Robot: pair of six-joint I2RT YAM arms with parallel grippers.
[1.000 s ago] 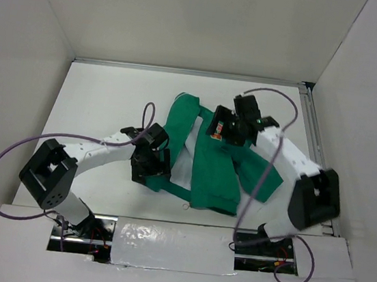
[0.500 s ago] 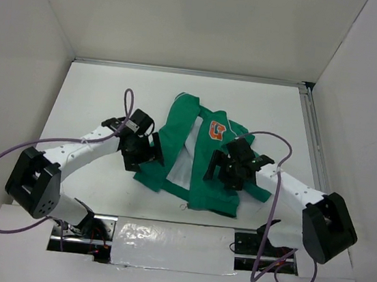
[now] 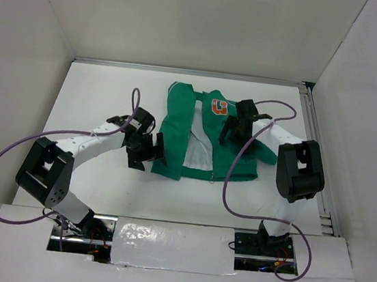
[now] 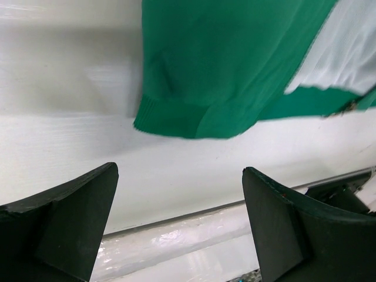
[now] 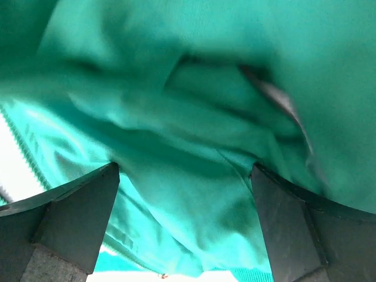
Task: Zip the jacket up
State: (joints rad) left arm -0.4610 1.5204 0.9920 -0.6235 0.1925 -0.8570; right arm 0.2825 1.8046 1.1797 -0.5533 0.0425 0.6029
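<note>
While the jacket (image 3: 202,143) lies open on the table (image 3: 98,95), left hand (image 3: 148,152) beside its hem and right hand (image 3: 235,127) above its sleeve both gape empty. Risk: pinching loose cloth misaligns zipper edges.

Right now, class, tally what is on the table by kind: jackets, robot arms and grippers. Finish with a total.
Jacket: 1
Robot arms: 2, the left arm and the right arm
Grippers: 2, the left gripper and the right gripper, both open
Total: 5
</note>
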